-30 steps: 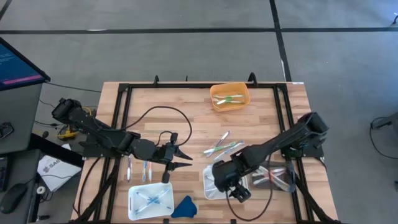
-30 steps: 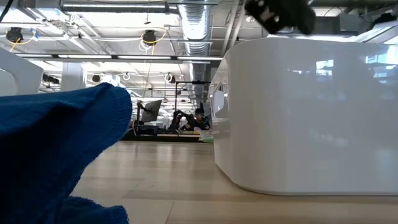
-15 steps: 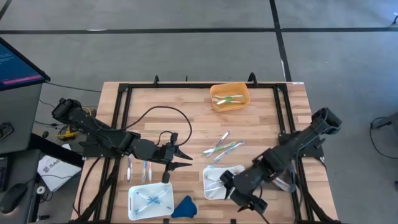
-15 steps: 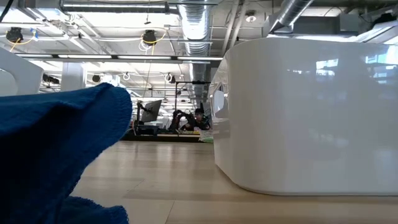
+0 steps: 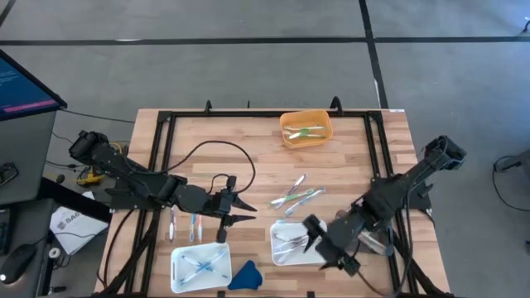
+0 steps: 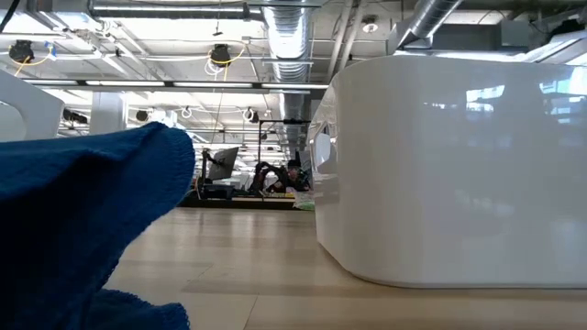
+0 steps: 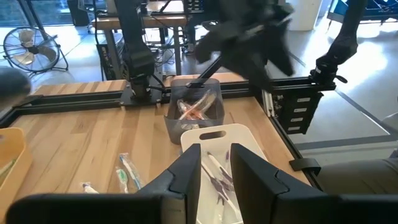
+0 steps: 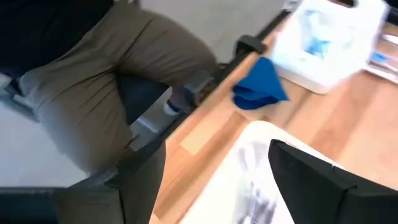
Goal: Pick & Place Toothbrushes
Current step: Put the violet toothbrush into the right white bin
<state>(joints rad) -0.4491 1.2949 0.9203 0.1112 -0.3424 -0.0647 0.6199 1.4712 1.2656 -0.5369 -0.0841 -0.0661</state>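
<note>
Item: right gripper (image 5: 325, 248), jaws wide and empty, over the white tray (image 5: 286, 253) at lower centre.

Loose toothbrushes (image 5: 296, 194) lay mid-frame; next likely a reach there. Left gripper (image 5: 242, 210) waited centre-left, part-open, holding nothing.

Low view: blue knitted cloth (image 6: 83, 229) filling the left foreground, glossy white tray wall (image 6: 449, 174) at right, bare wooden tabletop (image 6: 238, 266) between them, ceiling ducts (image 6: 292, 37) and hall beyond.

Orange tray (image 5: 305, 129), blue cloth (image 5: 245, 276)
</note>
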